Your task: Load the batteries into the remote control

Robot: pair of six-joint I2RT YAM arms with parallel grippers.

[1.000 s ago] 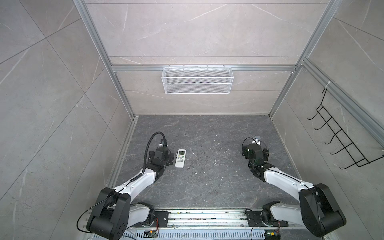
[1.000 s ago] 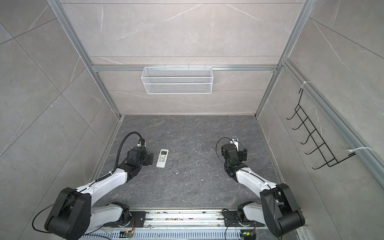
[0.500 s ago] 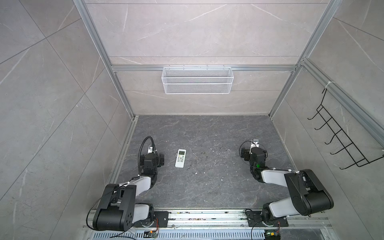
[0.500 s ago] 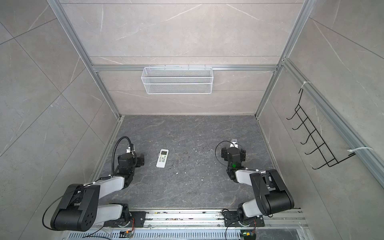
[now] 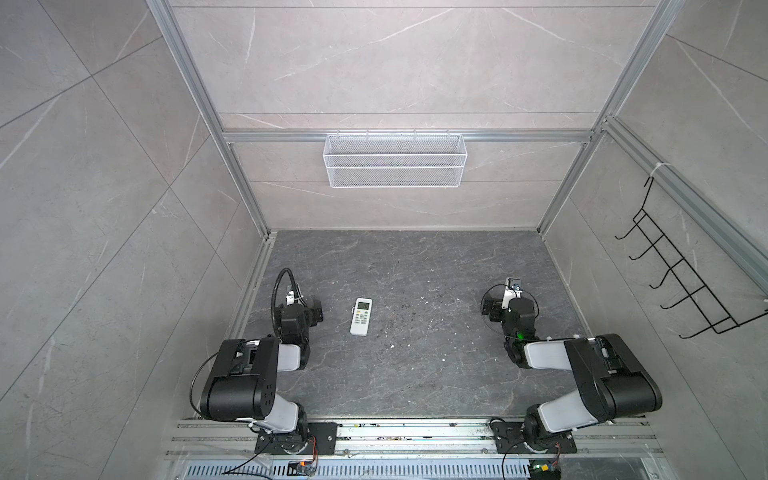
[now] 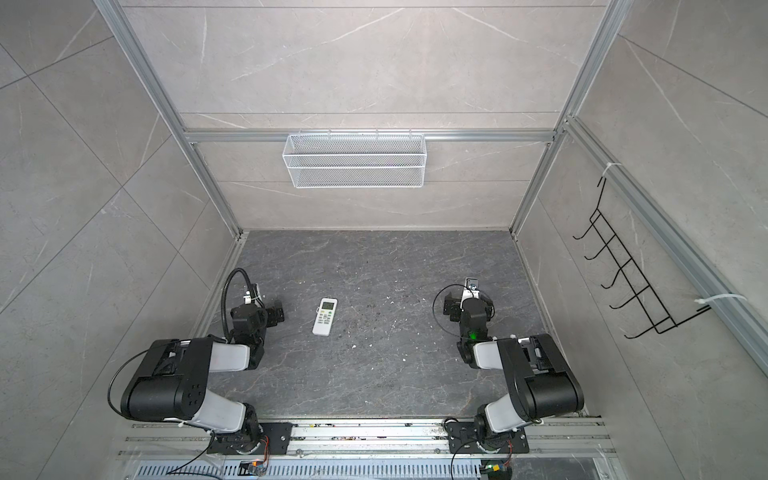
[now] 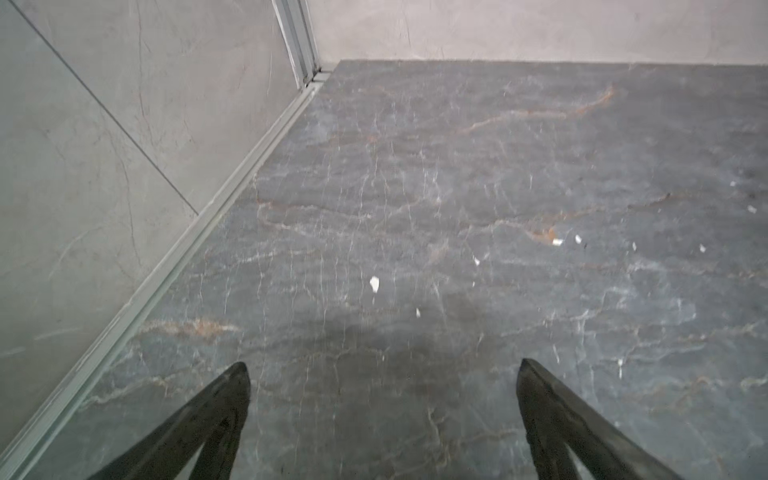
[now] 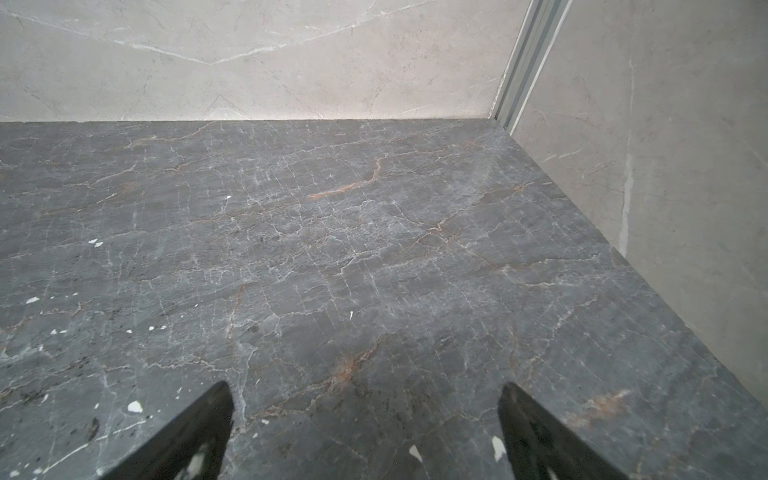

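The remote control [image 5: 360, 316] [image 6: 325, 316], a flat white handset lying buttons-up, rests on the dark marble floor left of centre in both top views. The batteries are out of view. My left gripper [image 5: 302, 308] [image 6: 261, 309] sits low beside the left wall, a short way left of the remote and apart from it. In the left wrist view it [image 7: 382, 370] is open over bare floor. My right gripper [image 5: 513, 301] [image 6: 469, 305] is far to the right. In the right wrist view it [image 8: 365, 390] is also open with nothing between its fingers.
White specks of debris [image 5: 390, 347] [image 7: 374, 284] [image 8: 134, 406] lie scattered over the floor. A white wire basket [image 5: 395, 166] hangs on the back wall. A black hook rack [image 5: 685, 282] hangs on the right wall. Both arms are folded near the front rail [image 5: 407, 432].
Both arms have folded back toward the front rail. The left gripper has moved left, away from the remote. The remote has stayed where it was.
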